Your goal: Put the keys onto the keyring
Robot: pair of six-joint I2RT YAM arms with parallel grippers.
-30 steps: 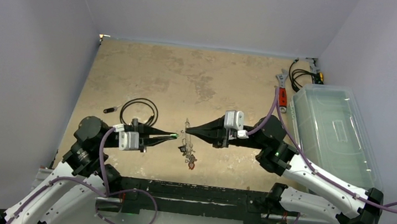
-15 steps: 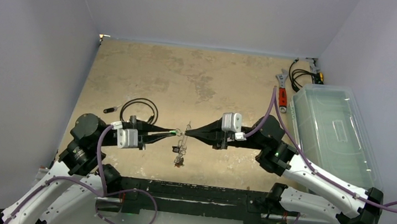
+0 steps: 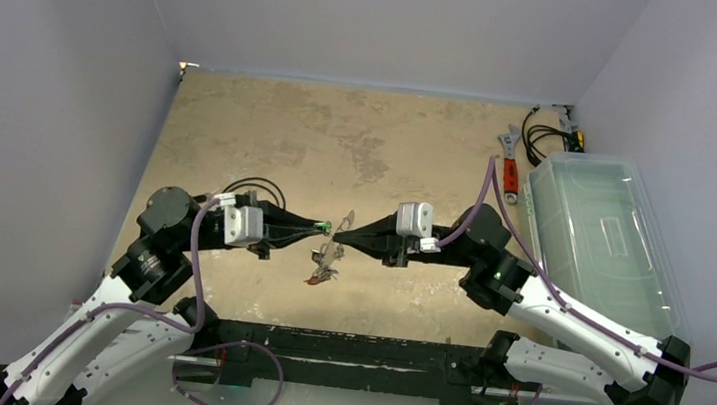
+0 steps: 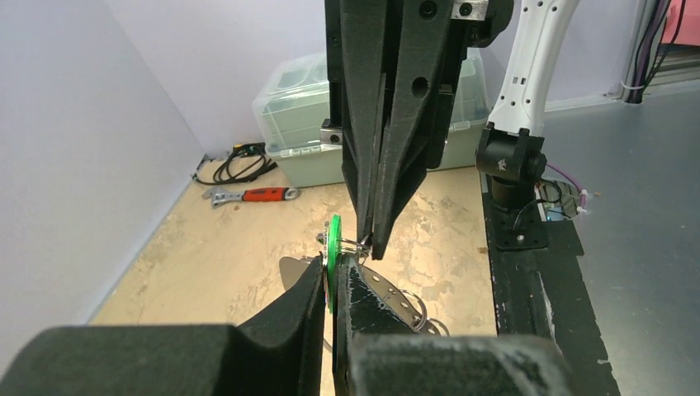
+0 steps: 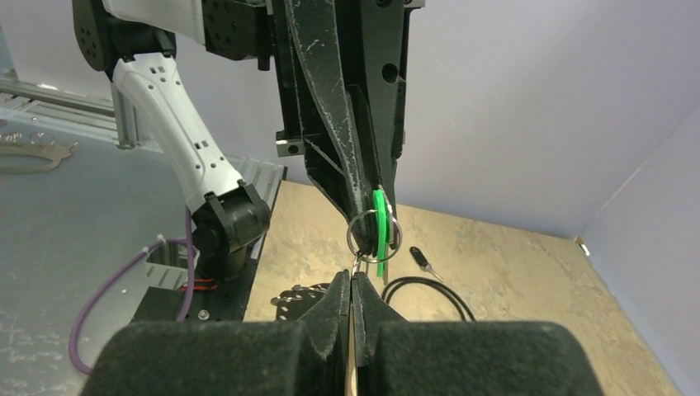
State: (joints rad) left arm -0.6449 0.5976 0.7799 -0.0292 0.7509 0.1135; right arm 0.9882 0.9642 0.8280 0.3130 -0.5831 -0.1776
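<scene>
My left gripper [image 3: 326, 226] is shut on the green-headed key [image 4: 333, 243], which stands on edge between its fingers. A small wire ring [image 5: 373, 233] passes through that key. My right gripper [image 3: 344, 233] meets it tip to tip from the right and is shut on the keyring [image 3: 332, 250], a silvery plate with a notched rim that hangs tilted below the tips. In the left wrist view the keyring [image 4: 390, 295] shows behind my right finger, small rings hanging from it. Other keys [image 3: 315, 277], one with a red head, dangle at its lower end.
A black cable loop [image 3: 253, 191] and a small black key [image 3: 199, 198] lie left of the grippers. A red-handled wrench [image 3: 511, 170] and coiled cables [image 3: 547, 137] lie at the back right. A clear plastic bin [image 3: 602, 238] stands along the right wall.
The left gripper shifted slightly toward the back, still tip to tip with the right one. The keyring went from hanging straight to tilted, and its dangling keys swung left and up.
</scene>
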